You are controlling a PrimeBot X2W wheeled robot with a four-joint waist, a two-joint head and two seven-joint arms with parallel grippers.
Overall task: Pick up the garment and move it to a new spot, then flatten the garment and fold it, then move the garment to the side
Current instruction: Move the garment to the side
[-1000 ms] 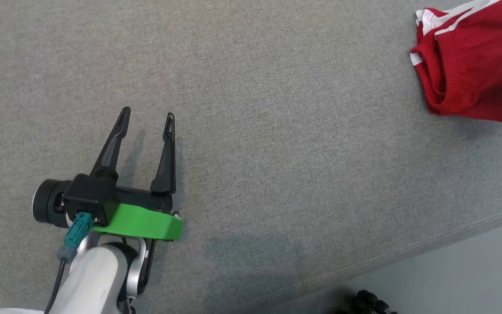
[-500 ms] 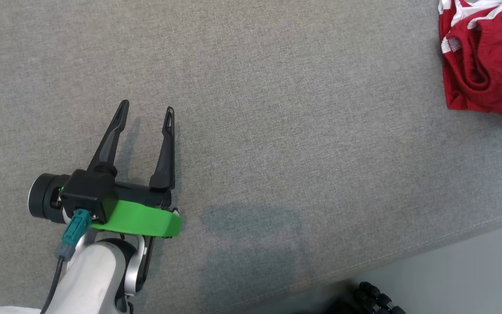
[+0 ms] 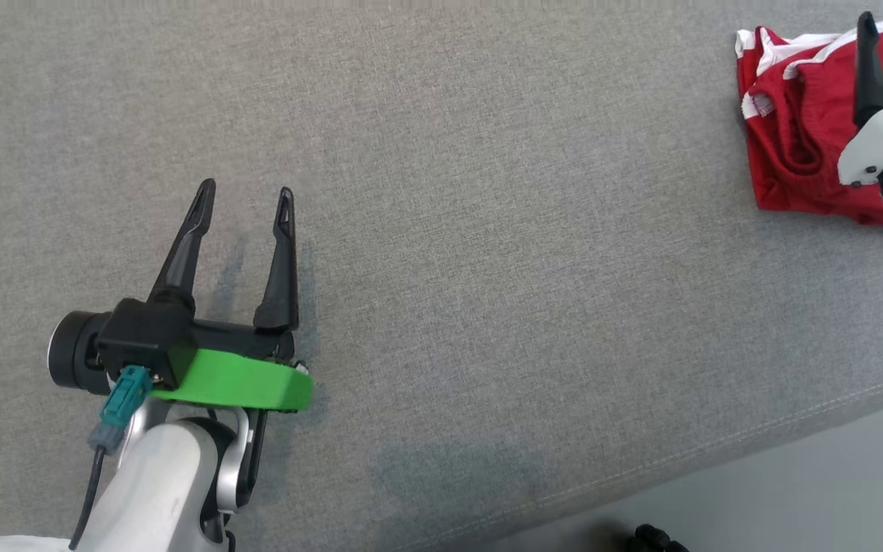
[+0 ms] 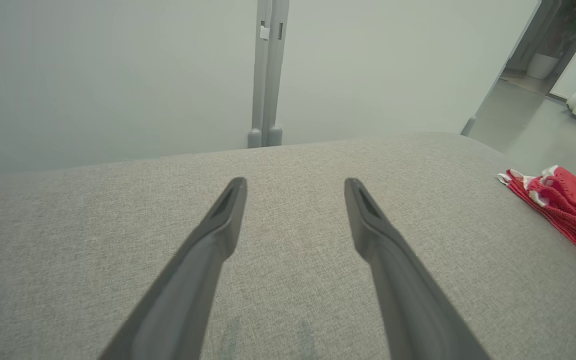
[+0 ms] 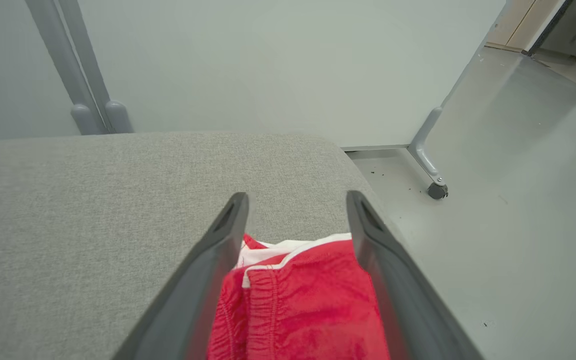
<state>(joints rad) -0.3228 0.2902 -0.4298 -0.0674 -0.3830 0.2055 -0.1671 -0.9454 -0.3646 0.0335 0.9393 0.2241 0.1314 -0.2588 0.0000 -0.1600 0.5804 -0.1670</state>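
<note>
right gripper (image 5: 296,197), its tapered dark finger (image 3: 867,69) newly risen into the head view, stands wide over the red garment (image 3: 794,130), a folded, crinkled bundle with white trim at the right end of the grey woven cushion (image 3: 487,230). left gripper (image 3: 247,188) hovers spread, well apart.

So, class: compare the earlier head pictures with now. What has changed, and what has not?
The right gripper has opened over the red garment, leaving it lying free on the grey cushion. The left gripper stayed open in the same place. The slight shift of the view is the camera's.
</note>
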